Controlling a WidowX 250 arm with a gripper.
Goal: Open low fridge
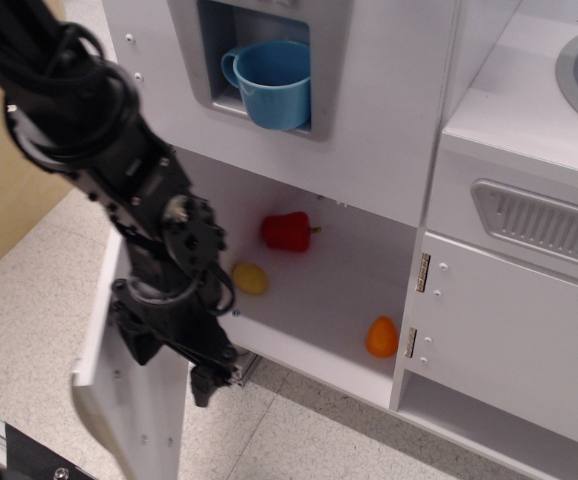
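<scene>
Fridge door [129, 400] swung wide; tool [204, 380] at its inner edge; jaw state unclear.

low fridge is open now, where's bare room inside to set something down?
Inside the low fridge, the floor is bare between the yellow item and the orange item, in front of the red pepper. The left front corner is crowded: the gripper and the swung-out door sit there.
</scene>
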